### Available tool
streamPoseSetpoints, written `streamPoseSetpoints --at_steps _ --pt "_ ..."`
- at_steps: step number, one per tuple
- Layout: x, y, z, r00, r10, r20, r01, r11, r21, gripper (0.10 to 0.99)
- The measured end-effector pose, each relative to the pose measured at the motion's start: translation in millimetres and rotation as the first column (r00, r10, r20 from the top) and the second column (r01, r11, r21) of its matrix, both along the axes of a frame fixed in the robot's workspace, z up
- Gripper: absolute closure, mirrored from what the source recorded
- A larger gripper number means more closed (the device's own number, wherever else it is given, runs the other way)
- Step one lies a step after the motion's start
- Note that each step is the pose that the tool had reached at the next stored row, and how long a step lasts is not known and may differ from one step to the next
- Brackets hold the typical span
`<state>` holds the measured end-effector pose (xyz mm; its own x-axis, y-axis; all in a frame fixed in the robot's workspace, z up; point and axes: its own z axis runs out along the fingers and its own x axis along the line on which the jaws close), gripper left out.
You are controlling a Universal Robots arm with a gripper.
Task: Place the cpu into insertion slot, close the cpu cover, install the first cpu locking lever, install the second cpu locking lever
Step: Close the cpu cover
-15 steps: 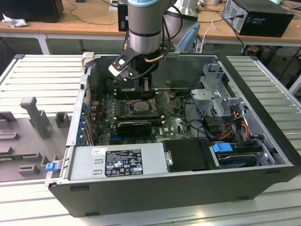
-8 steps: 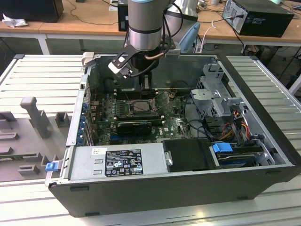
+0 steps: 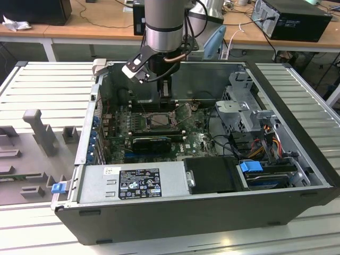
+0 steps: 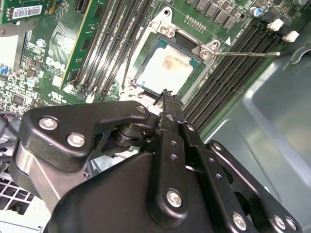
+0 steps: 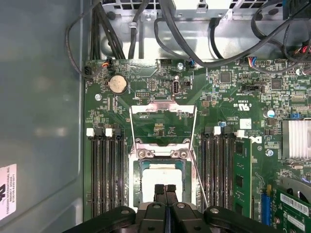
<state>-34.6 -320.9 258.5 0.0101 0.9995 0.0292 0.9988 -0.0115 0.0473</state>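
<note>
Claw: black two-fingered gripper (image 5: 165, 188), fingers pressed together with nothing between them; I cannot tell whether the tips touch the chip.
Cpu: small flat square chip with a pale beige-silver face (image 5: 160, 175), seated in the socket directly under the claw's tips in both wrist views (image 4: 167, 68).
Socket: square dark insertion slot with a silvery metal rim (image 5: 138, 179), holding the chip.
Cover: thin silvery square metal frame plate (image 5: 163, 108), swung open, lying beyond the claw's tips and clear of the chip.
Lever: thin metal rod (image 4: 248, 54), angled out beside the socket.
Case: open dark computer tower (image 3: 212, 212) on its side, holding the green motherboard (image 5: 146, 94); the claw (image 3: 166, 94) reaches down inside.
</note>
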Motion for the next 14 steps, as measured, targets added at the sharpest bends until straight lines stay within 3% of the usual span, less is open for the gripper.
streamPoseSetpoints --at_steps 10,14 --pt "0.0 1.0 11.8 1.0 0.0 0.0 0.0 1.0 0.0 0.98" --pt "3.6 1.2 12.8 1.0 0.0 -0.0002 0.0 1.0 0.0 0.98"
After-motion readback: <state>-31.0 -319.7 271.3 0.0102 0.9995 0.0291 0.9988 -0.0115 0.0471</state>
